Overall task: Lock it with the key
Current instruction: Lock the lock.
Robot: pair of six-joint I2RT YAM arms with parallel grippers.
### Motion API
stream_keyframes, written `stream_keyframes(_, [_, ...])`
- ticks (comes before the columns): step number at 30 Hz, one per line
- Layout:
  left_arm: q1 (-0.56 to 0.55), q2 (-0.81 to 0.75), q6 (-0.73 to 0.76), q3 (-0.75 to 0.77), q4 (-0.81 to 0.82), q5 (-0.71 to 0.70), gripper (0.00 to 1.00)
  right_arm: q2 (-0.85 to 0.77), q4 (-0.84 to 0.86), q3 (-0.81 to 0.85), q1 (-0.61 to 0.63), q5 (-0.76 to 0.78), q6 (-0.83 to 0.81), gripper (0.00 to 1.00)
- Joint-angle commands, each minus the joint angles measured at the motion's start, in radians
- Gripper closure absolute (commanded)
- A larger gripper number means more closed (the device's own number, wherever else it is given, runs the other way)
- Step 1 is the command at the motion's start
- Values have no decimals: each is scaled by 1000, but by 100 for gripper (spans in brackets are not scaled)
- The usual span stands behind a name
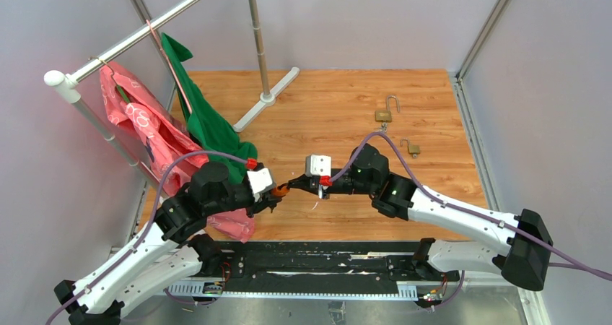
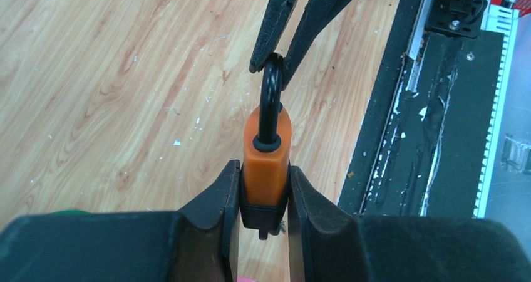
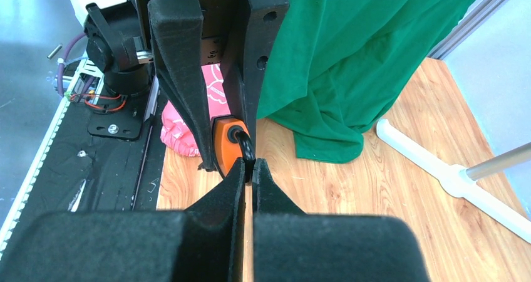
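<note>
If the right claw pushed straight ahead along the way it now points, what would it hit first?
The right claw is shut on the shackle. Straight ahead it would likely first meet the orange padlock, clamped in the left claw directly beyond.

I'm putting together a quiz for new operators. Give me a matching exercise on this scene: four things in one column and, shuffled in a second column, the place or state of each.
Column one
1. left claw
2. right claw
3. brass padlocks
4. green cloth

Column two
A. lying on the wooden table, held by nothing
B. shut on the body of the orange padlock
C. hanging from the clothes rail
D. shut on the black shackle

Pairs: 1-B, 2-D, 3-A, 4-C
</note>
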Motion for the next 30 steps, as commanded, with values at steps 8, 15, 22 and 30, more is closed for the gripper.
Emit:
stream_keyframes(8, [-18,-12,-28,66,675,129,100,162,-214,-52,112,-56,-37,100])
stream_keyframes(15, [-17,-31,15,85,668,86,100,145,-243,-95,116,-6,-44,100])
stream_keyframes(22, [-15,-50,40,91,593,68,100,150,-263,-105,116,14,-51,100])
stream_keyframes(30, [-14,-42,89,127,583,67,100,182,-258,-119,116,50,-42,100])
